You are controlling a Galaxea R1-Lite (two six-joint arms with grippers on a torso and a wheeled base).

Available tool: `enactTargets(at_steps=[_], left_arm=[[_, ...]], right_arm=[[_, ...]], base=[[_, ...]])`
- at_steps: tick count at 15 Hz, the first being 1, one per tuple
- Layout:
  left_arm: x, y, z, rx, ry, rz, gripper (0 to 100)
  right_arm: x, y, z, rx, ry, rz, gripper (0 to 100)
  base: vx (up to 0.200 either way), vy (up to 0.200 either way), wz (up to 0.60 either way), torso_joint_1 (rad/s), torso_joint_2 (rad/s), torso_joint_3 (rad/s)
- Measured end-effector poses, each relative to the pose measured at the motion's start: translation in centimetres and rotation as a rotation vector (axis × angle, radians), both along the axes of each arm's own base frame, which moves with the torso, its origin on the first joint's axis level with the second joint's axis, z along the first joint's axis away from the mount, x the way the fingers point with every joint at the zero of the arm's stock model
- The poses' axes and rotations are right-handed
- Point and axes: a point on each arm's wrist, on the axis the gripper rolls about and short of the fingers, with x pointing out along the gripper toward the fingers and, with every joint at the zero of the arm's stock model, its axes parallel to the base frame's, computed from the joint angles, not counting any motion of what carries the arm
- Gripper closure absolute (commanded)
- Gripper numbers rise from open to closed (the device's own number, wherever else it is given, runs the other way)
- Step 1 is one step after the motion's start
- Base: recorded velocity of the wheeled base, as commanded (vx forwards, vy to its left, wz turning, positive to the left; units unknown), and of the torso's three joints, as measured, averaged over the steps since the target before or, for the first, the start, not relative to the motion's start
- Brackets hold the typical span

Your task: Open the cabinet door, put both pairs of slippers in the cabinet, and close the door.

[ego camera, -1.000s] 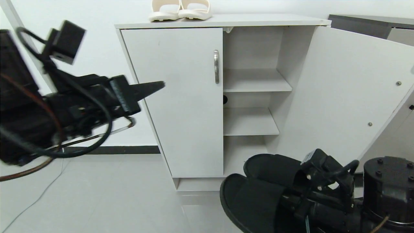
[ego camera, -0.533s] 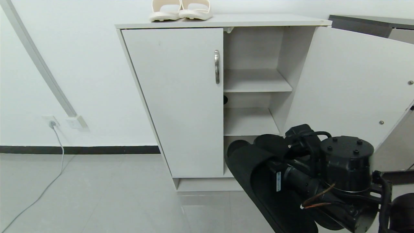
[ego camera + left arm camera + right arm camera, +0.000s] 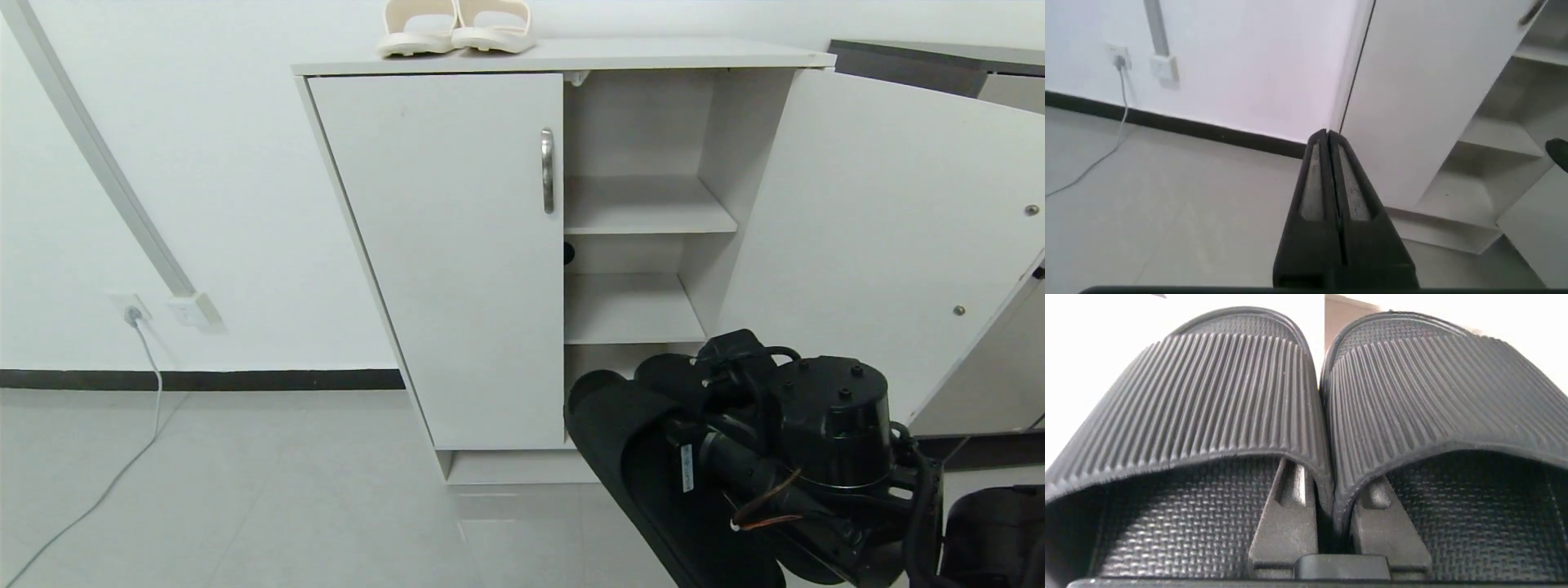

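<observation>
Right claw (image 3: 1327,527): clamped on both black slippers (image 3: 624,433)
Left claw (image 3: 1328,180): closed, empty
Bottom compartment (image 3: 592,359): enter level, toes first, clear of open door (image 3: 865,229)

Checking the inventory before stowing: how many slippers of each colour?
black slippers: 2
cream slippers: 2
Total: 4
</observation>
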Motion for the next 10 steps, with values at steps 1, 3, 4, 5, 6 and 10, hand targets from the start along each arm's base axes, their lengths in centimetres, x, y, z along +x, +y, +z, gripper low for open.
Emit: enactTargets(at_steps=[1, 3, 4, 5, 6, 10], left_arm=[[0.5, 0.0, -1.2, 0.007, -0.016, -0.039, 100], [1.3, -0.2, -3.6, 0.013, 0.014, -0.156, 100], [1.4, -0.3, -4.3, 0.012, 0.041, -0.178, 100], [1.4, -0.3, -4.7, 0.014, 0.050, -0.202, 100], [1.4, -0.4, -4.8, 0.017, 0.054, -0.259, 100], [1.4, -0.7, -4.9, -0.077, 0.054, -0.399, 100]], right_arm=[[-0.1, 0.1, 0.0, 0.000, 0.000, 0.004, 100], [-0.4, 0.2, -0.4, -0.009, 0.009, 0.017, 100], [-0.5, 0.4, -0.5, -0.011, 0.011, 0.022, 100], [-0.7, 0.5, -0.6, -0.014, 0.014, 0.028, 100], [-0.7, 0.5, -0.7, -0.017, 0.016, 0.032, 100], [-0.8, 0.8, -1.1, -0.028, 0.023, 0.039, 100]], base=[[0.000, 0.000, 0.00, 0.000, 0.00, 0.000], [0.000, 0.000, 0.00, 0.000, 0.00, 0.000], [0.000, 0.000, 0.00, 0.000, 0.00, 0.000], [0.000, 0.000, 0.00, 0.000, 0.00, 0.000], [0.000, 0.000, 0.00, 0.000, 0.00, 0.000], [0.000, 0.000, 0.00, 0.000, 0.00, 0.000]])
